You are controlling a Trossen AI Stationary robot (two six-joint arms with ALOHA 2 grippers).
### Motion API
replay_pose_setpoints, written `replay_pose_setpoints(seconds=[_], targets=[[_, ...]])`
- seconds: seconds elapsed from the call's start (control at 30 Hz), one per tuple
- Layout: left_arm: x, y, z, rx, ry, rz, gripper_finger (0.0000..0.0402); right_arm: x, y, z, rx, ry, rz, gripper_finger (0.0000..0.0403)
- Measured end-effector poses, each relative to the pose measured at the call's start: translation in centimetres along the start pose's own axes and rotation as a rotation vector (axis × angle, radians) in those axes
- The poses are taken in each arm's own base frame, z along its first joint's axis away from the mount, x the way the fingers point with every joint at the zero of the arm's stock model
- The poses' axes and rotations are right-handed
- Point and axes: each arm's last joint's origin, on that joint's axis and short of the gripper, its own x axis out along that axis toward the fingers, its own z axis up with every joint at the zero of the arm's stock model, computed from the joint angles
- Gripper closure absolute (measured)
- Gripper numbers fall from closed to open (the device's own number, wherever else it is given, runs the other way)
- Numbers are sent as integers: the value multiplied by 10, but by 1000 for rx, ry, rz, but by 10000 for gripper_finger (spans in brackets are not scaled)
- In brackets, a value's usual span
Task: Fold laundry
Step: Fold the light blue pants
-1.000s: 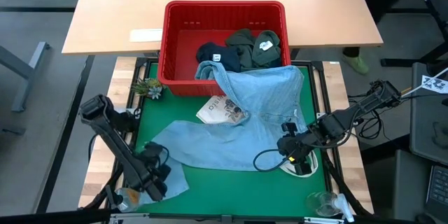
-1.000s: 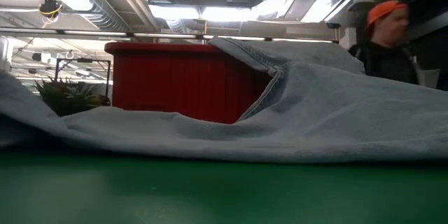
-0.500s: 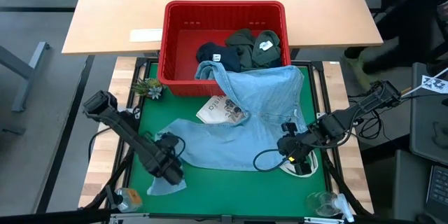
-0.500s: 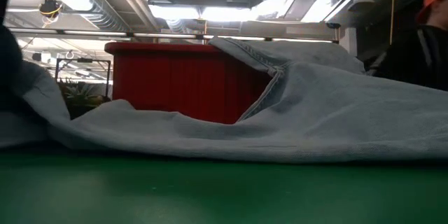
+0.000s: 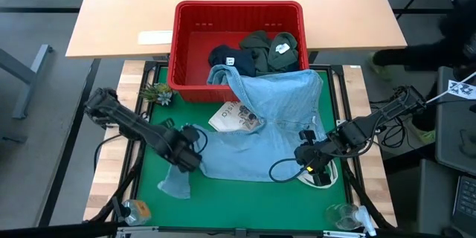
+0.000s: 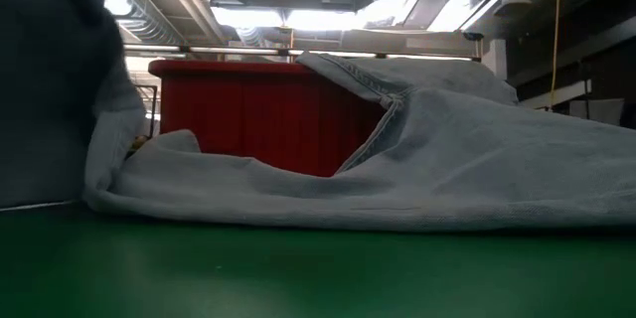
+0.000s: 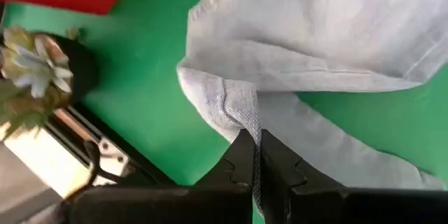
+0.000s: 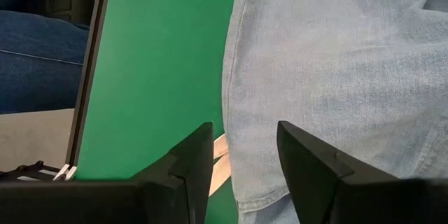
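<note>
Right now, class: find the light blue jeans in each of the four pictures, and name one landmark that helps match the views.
High view: jeans spread mid-mat, top draped over the red basket.
Low view: jeans fill the middle, basket behind.
Left wrist view: a jeans leg hem is pinched in the left gripper.
Right wrist view: jeans beyond the open right gripper.
Shared landmark: green mat.

Soft woven denim (image 5: 253,130) — matt green mat (image 5: 245,201), glossy plastic basket (image 5: 190,52)
</note>
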Motion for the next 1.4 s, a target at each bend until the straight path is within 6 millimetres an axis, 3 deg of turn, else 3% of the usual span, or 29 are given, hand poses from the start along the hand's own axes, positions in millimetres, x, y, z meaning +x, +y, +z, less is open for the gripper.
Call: replay_pose_setpoints(seconds=[0.27,0.4,0.73,0.9,1.2,1.4], targets=[[-19,39,21,9,-109,-49,401,0,0,0,0,0,0,246],[-18,42,37,-71,-156,-117,401,0,0,0,0,-2,1,246],[-9,12,81,-50,-420,-396,401,0,0,0,0,-4,1,246],[3,-6,93,-40,-524,-487,401,0,0,1,0,-8,0,246],[52,-40,104,-31,-551,-483,379,0,0,1,-1,-13,-7,246],[75,-51,112,20,-518,-446,345,0,0,1,-1,-13,-7,246]])
